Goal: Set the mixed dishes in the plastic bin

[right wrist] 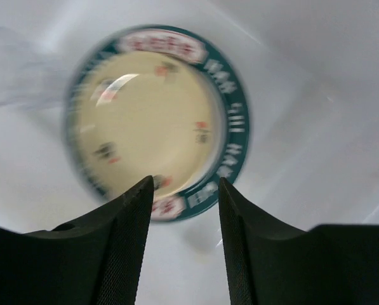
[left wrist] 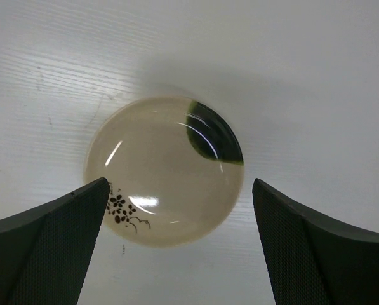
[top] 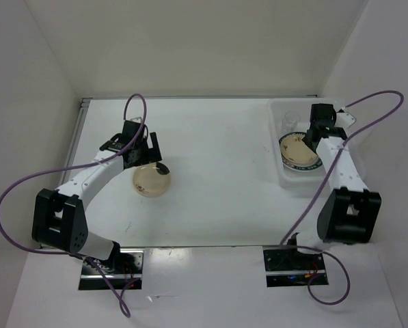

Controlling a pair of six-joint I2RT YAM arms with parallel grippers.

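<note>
Left pincer (left wrist: 181,184) spread wide over cream flower-marked plate (left wrist: 157,171), left-centre of tabletop (top: 217,205) | likely stiff, glossy, breakable: take its rim | right pincer (right wrist: 186,181) parted, empty, above teal-rimmed plate (right wrist: 145,114) in bin (top: 275,137), far-right corner

we judge this a robotics lab. plain white walls (top: 190,41) box in a white table (top: 217,143); purple cables (top: 137,96) loop above it.

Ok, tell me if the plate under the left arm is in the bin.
Out. The cream plate lies on the table, well left of the plastic bin.
</note>
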